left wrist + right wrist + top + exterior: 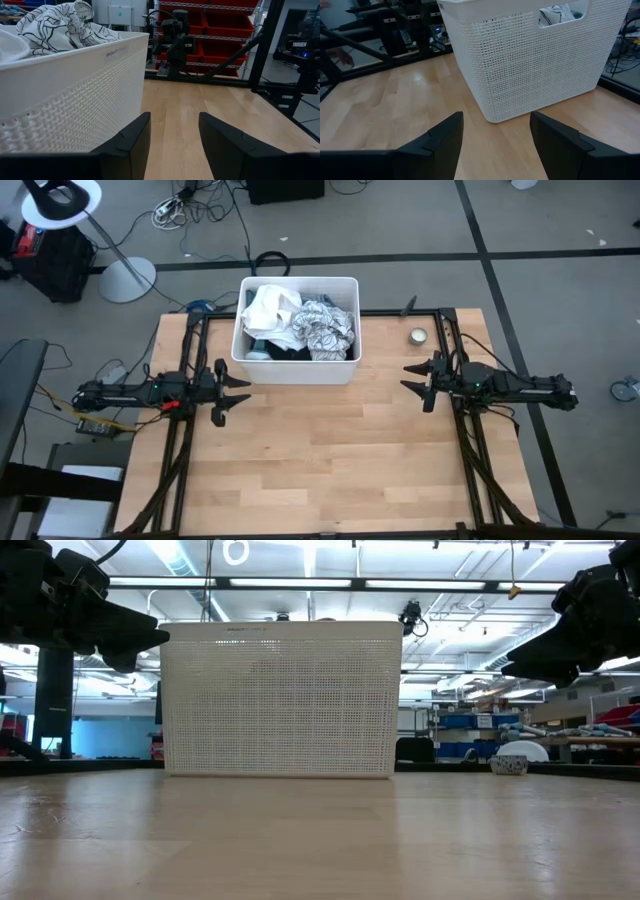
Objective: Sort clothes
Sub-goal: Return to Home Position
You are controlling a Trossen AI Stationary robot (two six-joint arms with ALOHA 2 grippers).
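The clothes [295, 325] lie heaped in a white plastic tub [296, 371] at the table's far middle: white, white-grey patterned and dark pieces show. The patterned piece [60, 25] rises above the tub's rim in the left wrist view, and shows through the tub's handle hole [559, 15] in the right wrist view. My left gripper [238, 391] is open and empty, just left of the tub's near left corner. My right gripper [412, 377] is open and empty, to the right of the tub. Both hover above the table.
A small round tin [418, 336] lies on the table at the far right, behind my right gripper. Bare wooden tabletop [320, 460] spreads over the whole near half. Dark rails [470, 450] run along the table's left and right sides.
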